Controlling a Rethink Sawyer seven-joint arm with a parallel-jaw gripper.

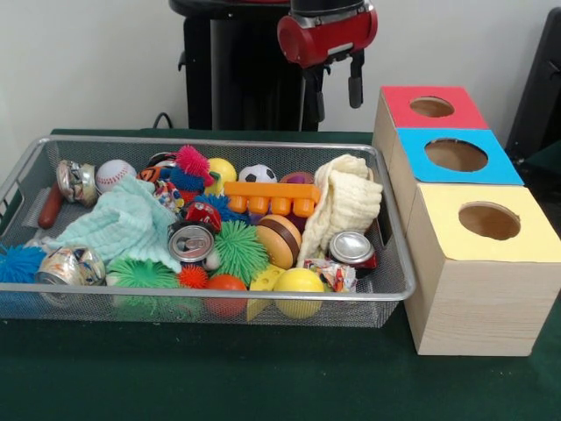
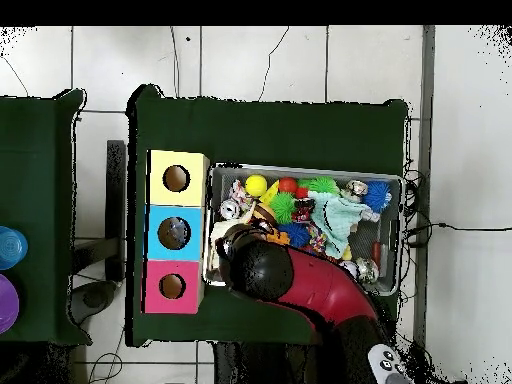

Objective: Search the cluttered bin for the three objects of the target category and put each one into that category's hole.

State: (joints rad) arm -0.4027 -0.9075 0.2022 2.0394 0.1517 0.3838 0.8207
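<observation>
Cut off by the top edge in front view: arm [image 1: 326,33]. From above, hiding the bin's [image 2: 395,180] corner nearest the red box [image 2: 172,286]. Hand [image 1: 337,86] open and empty. Cream cloth [image 1: 344,206] covering toys beneath.

You had a bin [image 1: 386,289] of fine silver wire mesh, its metal rim shiny. The desk [image 1: 263,377] wore a matt dark green cloth. The three boxes [image 1: 478,307] showed pale wood-grain sides under flat, matt painted tops. In the bin, the crushed cans [image 1: 190,241] gleamed as bare metal, the mint cloth [image 1: 118,226] looked soft and waffle-textured, and the cream cloth [image 1: 346,203] looked knitted and ribbed. The green spiky ball [image 1: 238,250] seemed rubbery, the yellow ball [image 1: 298,282] smooth and glossy. The arm's red shell [image 1: 326,35] was glossy plastic.
</observation>
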